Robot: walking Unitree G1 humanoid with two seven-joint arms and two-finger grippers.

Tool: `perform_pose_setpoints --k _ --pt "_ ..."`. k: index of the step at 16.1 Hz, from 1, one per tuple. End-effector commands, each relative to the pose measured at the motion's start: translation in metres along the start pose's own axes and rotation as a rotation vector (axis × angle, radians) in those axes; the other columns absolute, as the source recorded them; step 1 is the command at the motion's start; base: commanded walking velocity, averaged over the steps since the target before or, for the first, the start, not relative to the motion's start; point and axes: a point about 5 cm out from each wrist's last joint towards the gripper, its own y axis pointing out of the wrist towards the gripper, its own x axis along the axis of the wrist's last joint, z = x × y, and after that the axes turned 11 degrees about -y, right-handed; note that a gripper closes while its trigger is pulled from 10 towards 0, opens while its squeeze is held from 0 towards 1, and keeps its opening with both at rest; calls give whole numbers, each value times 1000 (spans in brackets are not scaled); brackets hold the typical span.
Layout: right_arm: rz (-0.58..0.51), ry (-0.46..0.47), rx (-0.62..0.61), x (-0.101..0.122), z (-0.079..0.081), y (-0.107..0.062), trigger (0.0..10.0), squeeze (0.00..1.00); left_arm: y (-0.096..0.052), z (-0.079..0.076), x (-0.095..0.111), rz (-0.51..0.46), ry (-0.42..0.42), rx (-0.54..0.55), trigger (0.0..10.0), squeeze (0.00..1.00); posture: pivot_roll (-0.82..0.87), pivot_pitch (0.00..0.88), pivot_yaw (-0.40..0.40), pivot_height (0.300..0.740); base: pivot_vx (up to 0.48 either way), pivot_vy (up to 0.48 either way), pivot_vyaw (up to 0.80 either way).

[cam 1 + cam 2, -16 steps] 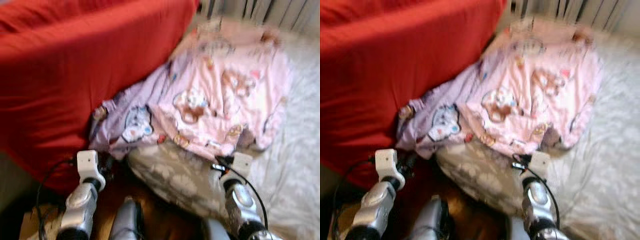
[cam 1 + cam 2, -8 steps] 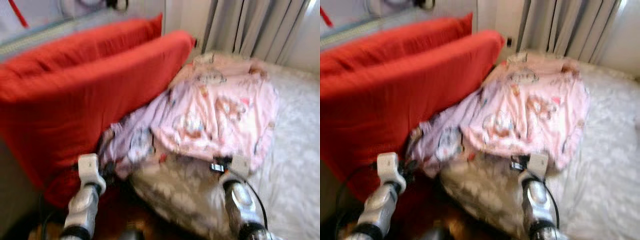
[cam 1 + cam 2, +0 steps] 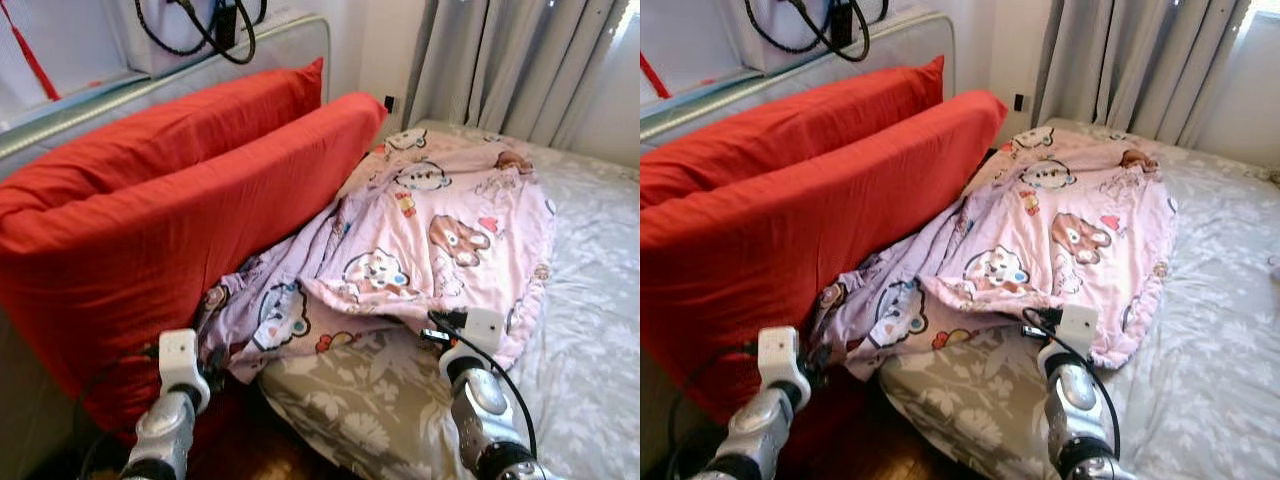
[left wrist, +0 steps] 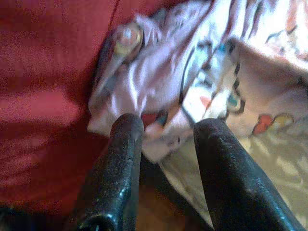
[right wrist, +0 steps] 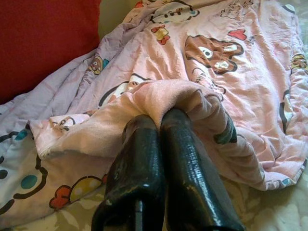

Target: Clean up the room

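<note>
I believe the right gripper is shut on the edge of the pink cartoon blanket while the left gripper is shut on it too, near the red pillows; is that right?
Not quite. The right gripper is shut on the pink cartoon blanket, but the left gripper is open: the left wrist view shows its fingers apart, just short of the blanket's corner beside the red pillows.

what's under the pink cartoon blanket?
Under the pink blanket lies the grey floral bedsheet, exposed at its near edge. Anything else beneath is covered. The right gripper pinches a fold; the left gripper hovers open nearby.
</note>
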Motion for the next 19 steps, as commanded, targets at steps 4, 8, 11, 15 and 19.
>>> perform_pose_setpoints --k 4,8,11,15,19 --pt "2 -14 0 -3 -1 -3 10000 0 -13 19 -30 153 -27 99 10000 0 69 0 -13 740 0 0 0" --pt "6 -25 7 -5 0 -3 10000 0 -26 34 -48 237 -30 162 10000 0 59 0 -12 740 0 0 0" --pt "7 -33 8 -5 -1 -4 10000 0 -41 47 -65 300 -37 218 10000 0 61 0 -14 740 0 0 0" --pt "12 -32 8 -8 1 -5 10000 0 -57 51 -86 380 -17 221 10000 0 58 0 -12 740 0 0 0" --pt "11 -34 0 -8 0 -5 10000 0 -62 52 -93 405 -15 220 10000 0 58 0 -10 740 0 0 0"
